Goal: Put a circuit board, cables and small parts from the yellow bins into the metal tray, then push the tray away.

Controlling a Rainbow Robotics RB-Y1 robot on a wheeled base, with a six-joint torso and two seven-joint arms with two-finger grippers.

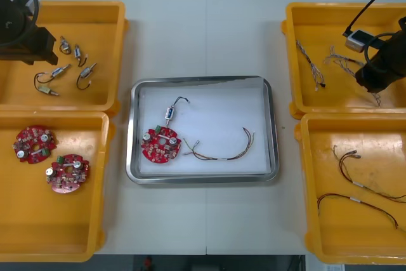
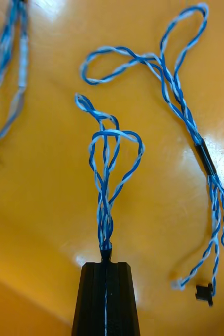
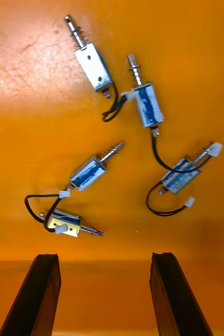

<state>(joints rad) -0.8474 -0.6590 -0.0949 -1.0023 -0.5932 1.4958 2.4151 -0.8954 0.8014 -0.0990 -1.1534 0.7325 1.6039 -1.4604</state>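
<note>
Now, on the light desk, the task stands at the cable step, and the tray push is not yet due. In the far-right yellow bin the right jaws are pressed together on the black-sleeved middle of a twisted blue and white cable, whose loops lie on the bin floor. The left jaws hang spread over the far-left bin, above loose small metal parts. The metal tray between the bins already holds a circuit board, a red and yellow cable and one small part. The next move likely calls for a lift high enough to clear the bin wall, then a carry to the tray's bare far-right corner. A neighbouring cable lies just beside and might drag along.
</note>
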